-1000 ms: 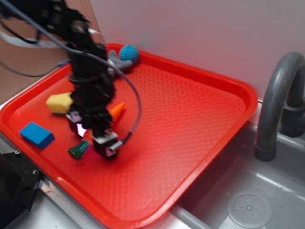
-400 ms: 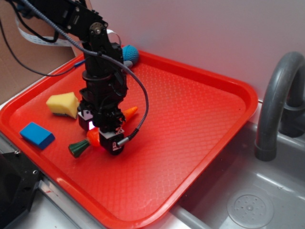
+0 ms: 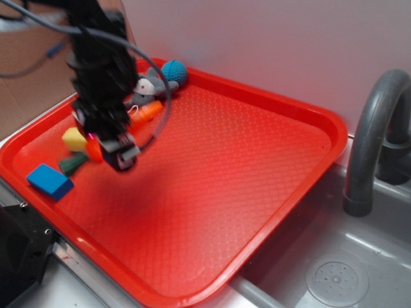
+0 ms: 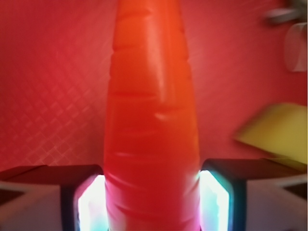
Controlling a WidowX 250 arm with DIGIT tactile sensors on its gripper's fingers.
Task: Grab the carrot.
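Gripper (image 3: 110, 144) sits upper left of the exterior frame, over the left part of the red tray (image 3: 270, 167), its fingers (image 4: 82, 202) closed on the carrot (image 3: 96, 149). Carrot is clamped across its middle: orange tip end pokes out up-right toward the grey plush, green stub (image 3: 72, 163) sticks out lower left, just above the blue block (image 3: 49, 181). Frame is motion-blurred there, but the carrot is clear of the tray. Wrist view: carrot (image 4: 151, 120) fills the centre, running from bottom edge to top edge, glossy orange with shallow ridges, pinched between two lit finger pads at lower left and lower right; red tray texture behind it. Yellow sponge (image 3: 74, 138) lies on the tray just left of the gripper, partly hidden by it; in the wrist view it shows as a blurred yellow wedge (image 4: 276, 132) at right. Grey plush mouse (image 3: 146, 88) and teal ball (image 3: 173, 72) sit at the tray's top-left rim, touching each other, near the arm. Right half of the tray is bare red mesh pattern. Grey faucet (image 3: 376, 135) stands at the right edge, sink basin with drain (image 3: 336, 280) at lower right. Black cable loops from the arm down past the gripper.
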